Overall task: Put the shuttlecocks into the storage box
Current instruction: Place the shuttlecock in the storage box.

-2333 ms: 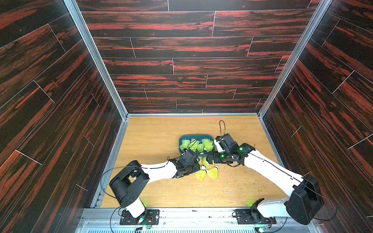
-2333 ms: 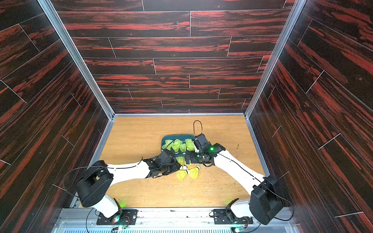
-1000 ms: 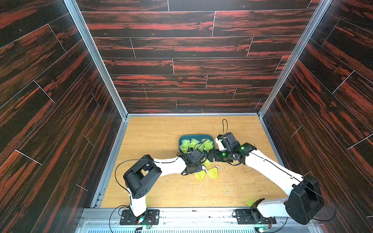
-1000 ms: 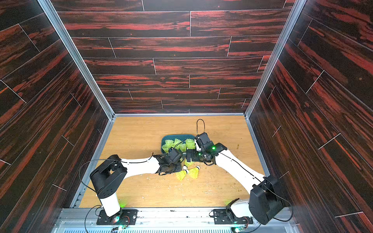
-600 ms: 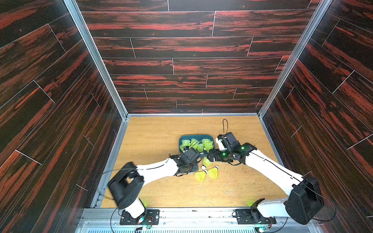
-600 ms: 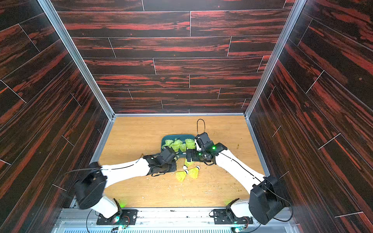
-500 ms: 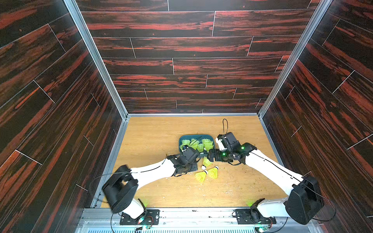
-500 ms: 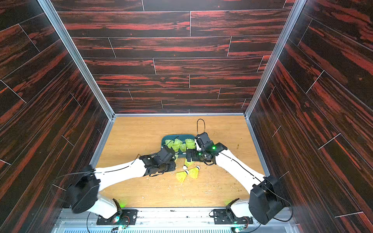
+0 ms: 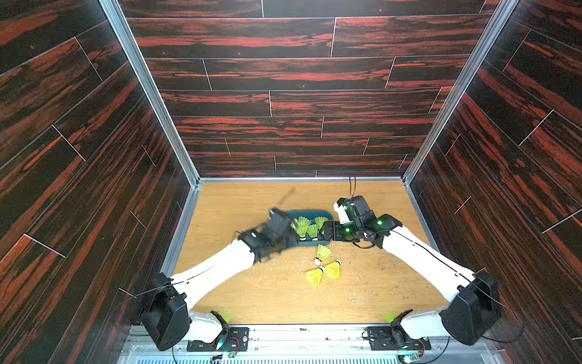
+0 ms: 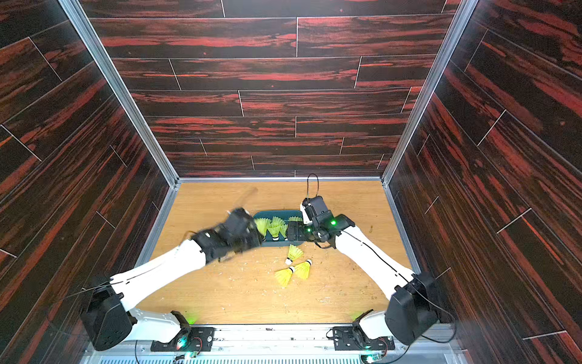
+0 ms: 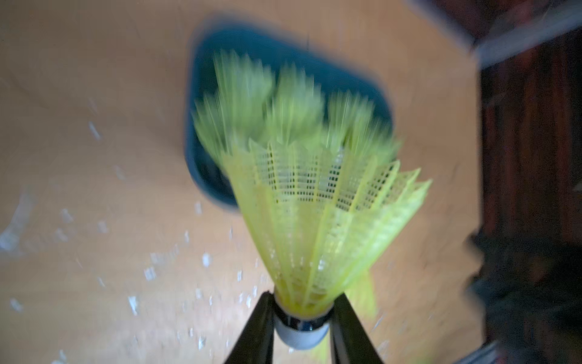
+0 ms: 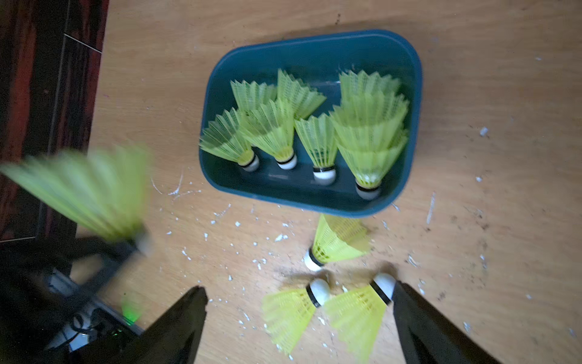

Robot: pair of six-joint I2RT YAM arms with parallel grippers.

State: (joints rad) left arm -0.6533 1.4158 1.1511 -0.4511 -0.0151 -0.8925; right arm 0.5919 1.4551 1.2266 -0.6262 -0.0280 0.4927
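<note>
Shuttlecocks (image 12: 315,138) should be featherlight, with crushable skirts; the cork end looks the firm hold. Left gripper (image 11: 300,318) pinches one there. Right gripper (image 12: 297,290) is spread wide near three lying at the storage box's (image 9: 310,213) six o'clock; others sit inside.

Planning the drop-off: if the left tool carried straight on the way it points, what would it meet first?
Probably the storage box: in the left wrist view the left tool, shut on a shuttlecock, aims at its near wall and the shuttlecocks inside. Blur leaves depth unclear.

Now farther left, beside the storage box (image 9: 310,214): the left claw (image 11: 304,296), shuttlecock (image 11: 315,227) in grip, motion-blurred.
</note>
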